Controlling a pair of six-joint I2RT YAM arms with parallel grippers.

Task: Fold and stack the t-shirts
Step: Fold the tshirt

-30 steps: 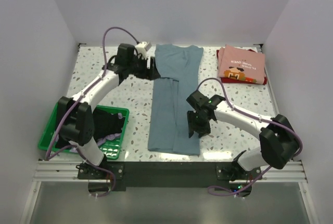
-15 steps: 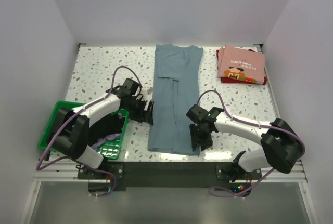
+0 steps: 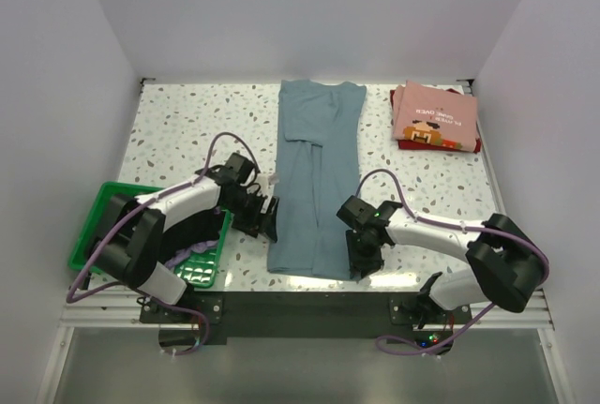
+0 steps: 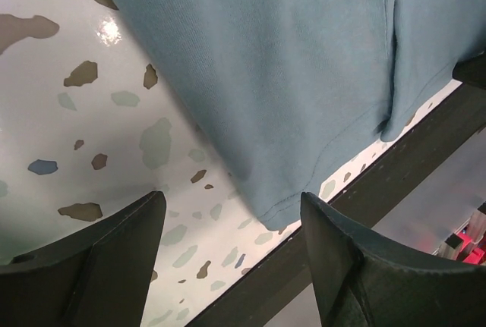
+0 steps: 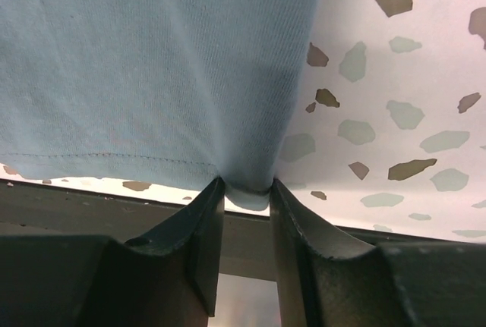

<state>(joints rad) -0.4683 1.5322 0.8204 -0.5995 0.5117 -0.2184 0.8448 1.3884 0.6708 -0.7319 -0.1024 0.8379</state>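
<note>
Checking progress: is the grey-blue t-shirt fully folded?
Partly: the grey-blue t-shirt lies as a long strip, sides folded inward, ends not yet brought together. The right pincer pinches its near corner.

Bright even light, soft shadows, small glare on tabletop (image 4: pixel 108 31), sharp focus.

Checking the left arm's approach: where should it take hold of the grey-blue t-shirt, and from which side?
The near-left hem corner of the grey-blue t-shirt, coming in low from its left edge. The shirt lies flat in a long strip, that corner sits ahead of the open left gripper, and the right gripper pinches the matching near-right corner.
</note>
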